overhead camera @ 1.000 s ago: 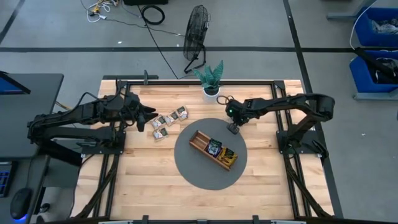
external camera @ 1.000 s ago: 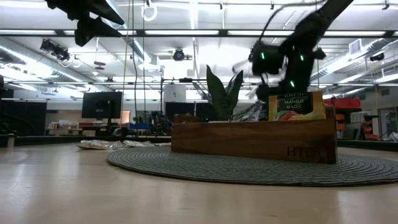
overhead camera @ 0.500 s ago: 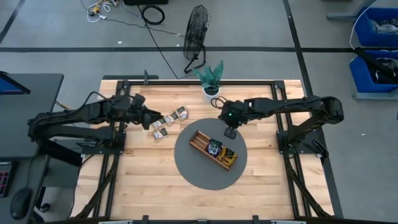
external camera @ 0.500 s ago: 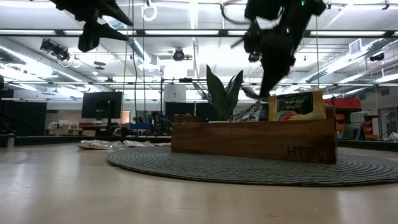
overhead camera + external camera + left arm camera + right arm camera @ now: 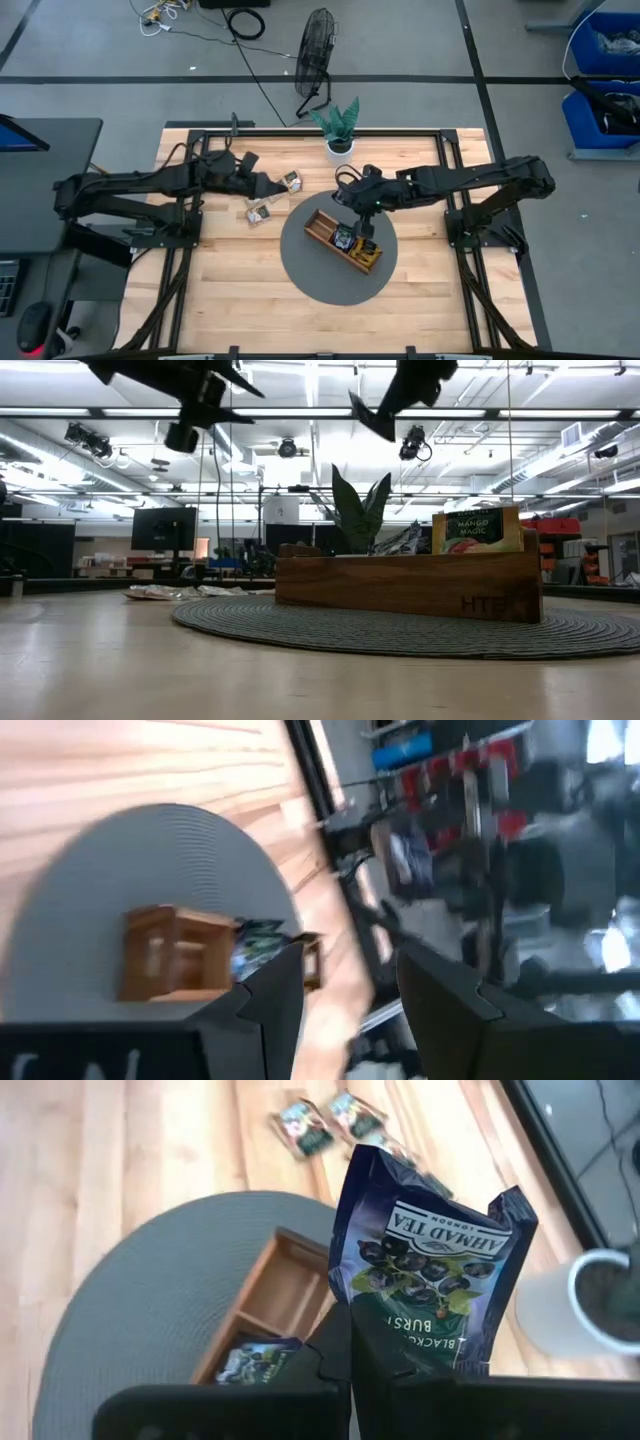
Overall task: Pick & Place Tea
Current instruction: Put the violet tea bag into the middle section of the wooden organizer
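My right gripper (image 5: 352, 200) is shut on a dark navy tea sachet (image 5: 430, 1270), high over the far end of the wooden tray (image 5: 322, 222). The tray lies on the round grey mat (image 5: 310, 275) and holds a dark sachet (image 5: 345, 238) and a yellow one (image 5: 366, 251), which stands upright in the low view (image 5: 475, 530). Several loose sachets (image 5: 262, 210) lie flat on the table left of the mat. My left gripper (image 5: 268, 185) is open and empty above them; its fingers show apart in the left wrist view (image 5: 350, 1010). My right gripper pinches the navy sachet's edge (image 5: 385, 1342) between its two fingers. The rest of the sachet sticks out past the fingertips, somewhat crumpled. It is lifted clear, above the mat and the tray.
A potted plant (image 5: 340, 128) stands at the table's far edge, close behind the right gripper. A fan (image 5: 315, 55) stands on the floor beyond the table. Bare wood lies at the table's near side (image 5: 250, 310).
My right gripper has gone toward the table's left edge and up, from beside the mat's far right rim to above the tray's far end. My left gripper has gone toward the table's right edge, to above the loose sachets.
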You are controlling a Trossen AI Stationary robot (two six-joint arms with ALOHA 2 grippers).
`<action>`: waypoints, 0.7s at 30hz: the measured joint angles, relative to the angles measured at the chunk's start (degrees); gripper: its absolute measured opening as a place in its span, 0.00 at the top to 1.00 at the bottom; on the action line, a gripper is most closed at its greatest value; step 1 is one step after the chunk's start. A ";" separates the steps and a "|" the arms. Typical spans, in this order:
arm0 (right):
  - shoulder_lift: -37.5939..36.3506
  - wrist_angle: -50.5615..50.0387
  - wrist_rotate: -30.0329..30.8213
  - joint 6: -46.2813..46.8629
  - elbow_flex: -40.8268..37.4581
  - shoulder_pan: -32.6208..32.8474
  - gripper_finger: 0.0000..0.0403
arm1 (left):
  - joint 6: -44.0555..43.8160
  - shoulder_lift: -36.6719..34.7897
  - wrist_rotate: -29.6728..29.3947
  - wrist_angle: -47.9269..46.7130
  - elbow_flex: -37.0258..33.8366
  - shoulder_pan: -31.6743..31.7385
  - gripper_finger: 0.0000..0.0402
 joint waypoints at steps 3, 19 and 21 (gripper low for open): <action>0.00 -0.18 0.12 -3.08 1.24 1.89 1.00 | -6.84 3.10 1.24 5.60 0.00 0.94 0.59; 0.79 -2.80 -0.74 -17.79 3.01 3.98 1.00 | -21.79 20.04 5.12 29.60 0.00 -2.84 0.59; 1.55 -3.07 -2.37 -17.85 3.05 3.98 1.00 | -21.84 21.28 5.01 32.66 -0.02 -2.94 0.59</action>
